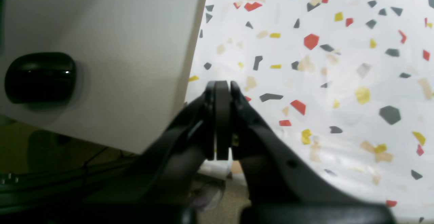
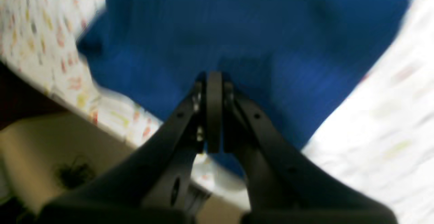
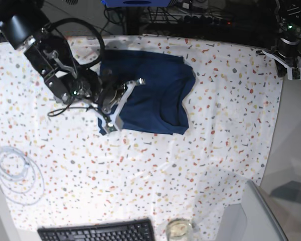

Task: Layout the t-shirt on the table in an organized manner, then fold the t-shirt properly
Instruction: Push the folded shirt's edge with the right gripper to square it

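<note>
Your right claw (image 2: 214, 112), nearest the lens, is closed and empty over the t-shirt (image 3: 150, 93), which lies folded compactly at upper centre of the table (image 3: 215, 125). Left claw (image 1: 222, 115) is closed too, parked at the edge; folding looks nearly finished.

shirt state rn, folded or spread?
Folded. The t-shirt lies as a compact, roughly rectangular block on the table, no sleeves sticking out, layered edges along its right side.

The right gripper (image 2: 213, 81) has its jaws pressed tight together, with nothing between them. Its arm (image 3: 55, 60) reaches in from the top left corner and bends low. The left gripper (image 1: 222, 86) is closed up too, and its arm (image 3: 290, 35) is tucked back in the far top right corner.
</note>
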`<state>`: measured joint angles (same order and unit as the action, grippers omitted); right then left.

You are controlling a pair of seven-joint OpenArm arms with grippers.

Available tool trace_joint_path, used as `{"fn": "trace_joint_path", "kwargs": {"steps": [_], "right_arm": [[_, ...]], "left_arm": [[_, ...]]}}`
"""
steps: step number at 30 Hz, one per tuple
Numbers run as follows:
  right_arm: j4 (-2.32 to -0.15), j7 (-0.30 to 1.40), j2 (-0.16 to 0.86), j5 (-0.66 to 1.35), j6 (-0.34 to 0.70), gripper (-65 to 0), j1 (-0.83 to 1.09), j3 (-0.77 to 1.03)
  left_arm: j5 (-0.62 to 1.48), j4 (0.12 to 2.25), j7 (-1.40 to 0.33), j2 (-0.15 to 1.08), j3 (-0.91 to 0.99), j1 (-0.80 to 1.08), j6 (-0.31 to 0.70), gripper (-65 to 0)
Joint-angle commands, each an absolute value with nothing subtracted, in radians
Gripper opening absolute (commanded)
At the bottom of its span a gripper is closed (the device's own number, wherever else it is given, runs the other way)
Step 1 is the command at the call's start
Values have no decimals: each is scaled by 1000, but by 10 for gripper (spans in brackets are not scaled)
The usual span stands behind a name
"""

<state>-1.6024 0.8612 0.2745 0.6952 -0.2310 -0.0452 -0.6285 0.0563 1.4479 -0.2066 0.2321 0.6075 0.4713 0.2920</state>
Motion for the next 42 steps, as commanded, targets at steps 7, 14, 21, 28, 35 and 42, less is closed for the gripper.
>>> {"fn": "trace_joint_path", "kwargs": {"steps": [7, 14, 21, 28, 35, 42], "right_arm": [[-1500, 785, 274, 636, -232, -650, -21, -624], [-1486, 782, 306, 619, -232, -650, 51, -624], [-1618, 788, 344, 613, -232, -650, 81, -622], [-1741, 849, 355, 613, -232, -650, 102, -622], [-1710, 848, 363, 613, -234, -650, 134, -622], [-1713, 846, 390, 613, -283, -650, 194, -622]], "left_arm": [[53, 1460, -188, 246, 615, 447, 286, -650], [53, 1429, -188, 251, 616, 440, 286, -650], [53, 1392, -188, 251, 616, 426, 286, -650], [53, 1392, -188, 251, 615, 417, 286, -650], [53, 1392, -188, 251, 611, 415, 286, -650], [53, 1391, -188, 251, 608, 414, 286, -650]]}}
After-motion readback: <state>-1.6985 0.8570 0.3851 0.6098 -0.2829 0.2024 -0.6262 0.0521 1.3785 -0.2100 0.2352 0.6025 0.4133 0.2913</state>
